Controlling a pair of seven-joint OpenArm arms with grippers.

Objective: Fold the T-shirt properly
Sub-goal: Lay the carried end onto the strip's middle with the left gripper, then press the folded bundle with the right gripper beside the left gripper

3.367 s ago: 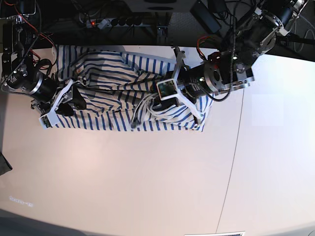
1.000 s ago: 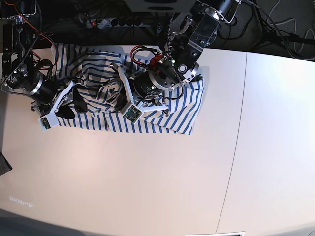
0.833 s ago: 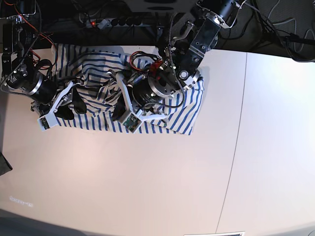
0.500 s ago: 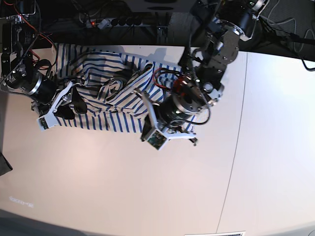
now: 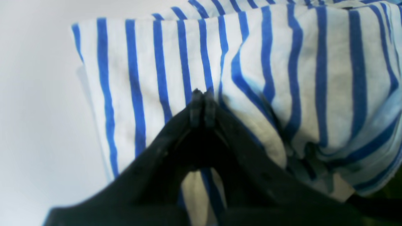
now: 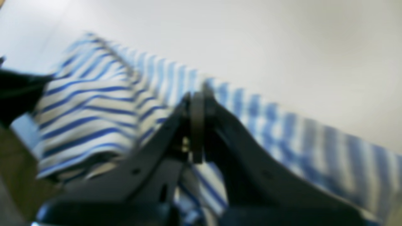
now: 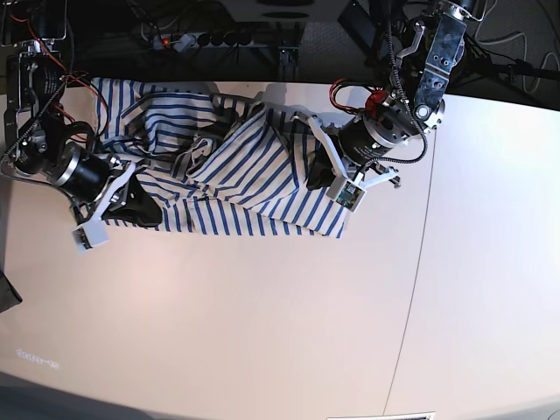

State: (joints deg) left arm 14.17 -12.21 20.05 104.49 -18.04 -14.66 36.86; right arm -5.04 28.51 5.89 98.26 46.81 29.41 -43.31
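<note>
My left gripper had its black jaws pressed together, tips meeting with no gap, and no cloth showed between them in the left wrist view. It hung over the T-shirt, whose blue stripes ran just past the tips; a folded corner of the shirt lay to one side of it with bare table beyond. In the base view this gripper sat at the shirt's edge nearest the middle of the table, its arm coming down from the far side.

My right gripper was also closed, jaws together. The right wrist view was blurred, so I could not say for sure whether a thin fold was caught in it; none showed. The striped cloth lay under and beyond the tips, with a bunched heap to one side. In the base view that gripper was moving fast above the opposite end of the shirt, by its near hem.

The shirt lay crumpled and partly folded across the far part of the pale table, stretched between my two grippers. Behind it, past the table edge, ran a power strip and loose cables.
</note>
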